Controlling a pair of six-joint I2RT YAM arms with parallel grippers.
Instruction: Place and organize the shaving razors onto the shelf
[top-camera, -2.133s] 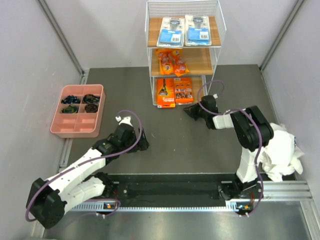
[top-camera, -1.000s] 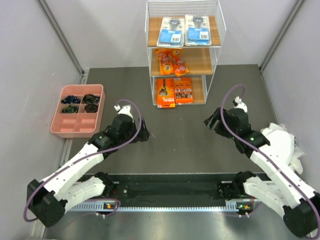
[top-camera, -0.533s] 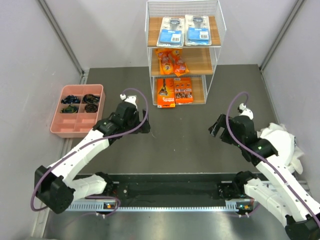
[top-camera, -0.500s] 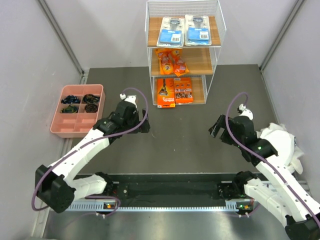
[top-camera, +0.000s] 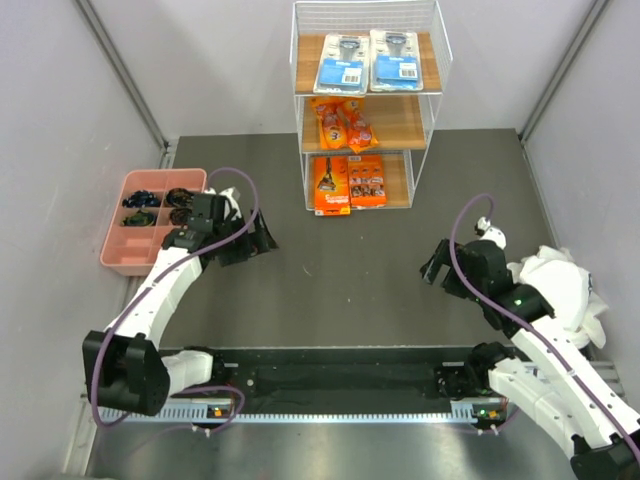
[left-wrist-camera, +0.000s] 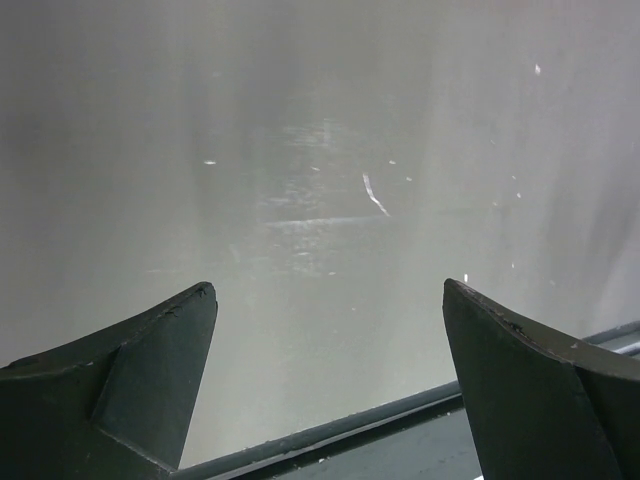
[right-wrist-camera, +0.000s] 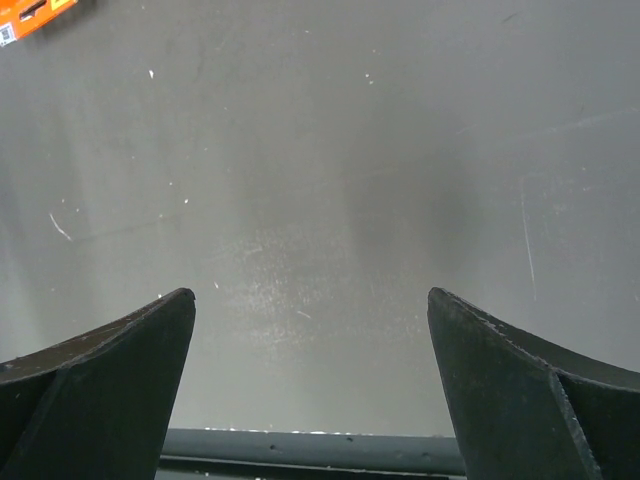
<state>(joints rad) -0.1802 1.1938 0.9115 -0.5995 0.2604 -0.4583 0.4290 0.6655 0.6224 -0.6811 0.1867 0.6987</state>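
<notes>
The shelf (top-camera: 435, 95), a white wire rack with three wooden boards, stands at the far middle of the table. Two blue blister cards (top-camera: 343, 62) (top-camera: 395, 58) lie on its top board. Two orange pouches (top-camera: 343, 125) rest on the middle board. An orange-black box (top-camera: 331, 185) and an orange card (top-camera: 367, 180) are on the bottom board. My left gripper (top-camera: 258, 240) (left-wrist-camera: 328, 288) hovers open and empty left of the shelf. My right gripper (top-camera: 432, 266) (right-wrist-camera: 310, 294) is open and empty at the right, well short of the shelf. A corner of an orange pack (right-wrist-camera: 25, 15) shows in the right wrist view.
A pink compartment tray (top-camera: 152, 262) with small dark items sits at the left, close to my left arm's wrist. A dark grey mat (top-camera: 340, 280) covers the table between the arms. Grey walls close in both sides.
The right gripper has pulled back from the shelf's bottom board toward its base and has opened. The left arm has swung left toward the pink tray.
</notes>
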